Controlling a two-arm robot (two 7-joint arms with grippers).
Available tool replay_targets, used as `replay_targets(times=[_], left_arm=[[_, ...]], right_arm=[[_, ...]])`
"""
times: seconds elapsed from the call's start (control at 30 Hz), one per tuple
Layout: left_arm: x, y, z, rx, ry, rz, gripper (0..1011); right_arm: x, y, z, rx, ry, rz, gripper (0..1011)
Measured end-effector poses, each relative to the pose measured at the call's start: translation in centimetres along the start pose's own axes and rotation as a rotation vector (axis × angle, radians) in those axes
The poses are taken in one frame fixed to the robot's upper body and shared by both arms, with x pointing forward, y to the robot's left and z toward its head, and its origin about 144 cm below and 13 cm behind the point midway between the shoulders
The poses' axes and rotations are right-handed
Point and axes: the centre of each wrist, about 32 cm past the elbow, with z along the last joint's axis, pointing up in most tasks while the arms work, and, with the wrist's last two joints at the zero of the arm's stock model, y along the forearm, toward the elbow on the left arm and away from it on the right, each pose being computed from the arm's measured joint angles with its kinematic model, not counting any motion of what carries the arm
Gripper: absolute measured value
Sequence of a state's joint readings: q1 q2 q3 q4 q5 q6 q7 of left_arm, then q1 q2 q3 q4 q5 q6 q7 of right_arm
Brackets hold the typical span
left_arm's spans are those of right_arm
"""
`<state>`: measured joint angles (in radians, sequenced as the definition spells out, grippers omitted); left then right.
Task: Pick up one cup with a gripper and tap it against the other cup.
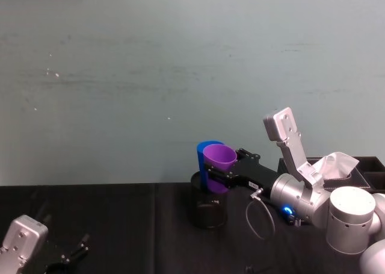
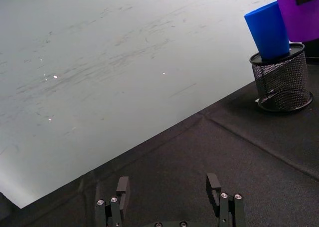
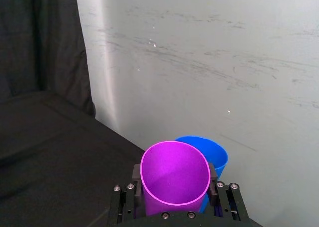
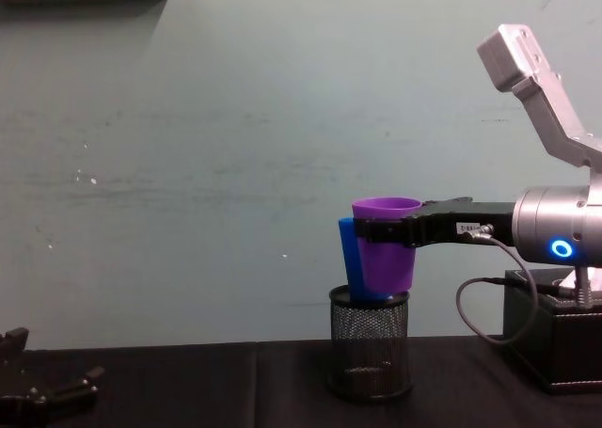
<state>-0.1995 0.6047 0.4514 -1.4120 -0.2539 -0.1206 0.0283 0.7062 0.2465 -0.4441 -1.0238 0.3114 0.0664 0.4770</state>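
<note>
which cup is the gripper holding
The purple cup: the right gripper is shut on its sides, holding it up. The blue cup stands in the mesh holder, ungripped. The left gripper rests open, low left.

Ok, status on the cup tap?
Right gripper shut on purple plastic tumbler, held aloft. It sits against blue plastic tumbler standing in black mesh pen holder, apparently touching. Left gripper open, parked low left. No obstruction seen.

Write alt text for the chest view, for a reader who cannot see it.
The right gripper, reaching in from the right, holds the purple cup close beside the blue cup, which stands in a black mesh pen holder on the dark table. The left gripper rests at the lower left corner.
</note>
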Motion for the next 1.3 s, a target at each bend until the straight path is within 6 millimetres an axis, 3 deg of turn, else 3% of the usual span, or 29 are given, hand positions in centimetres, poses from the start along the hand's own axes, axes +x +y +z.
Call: replay_targets(times=[1.3], left_arm=[[0.00,0.00,0.00,0.000,0.000,0.000,1000]], right_arm=[[0.00,0.00,0.00,0.000,0.000,0.000,732]])
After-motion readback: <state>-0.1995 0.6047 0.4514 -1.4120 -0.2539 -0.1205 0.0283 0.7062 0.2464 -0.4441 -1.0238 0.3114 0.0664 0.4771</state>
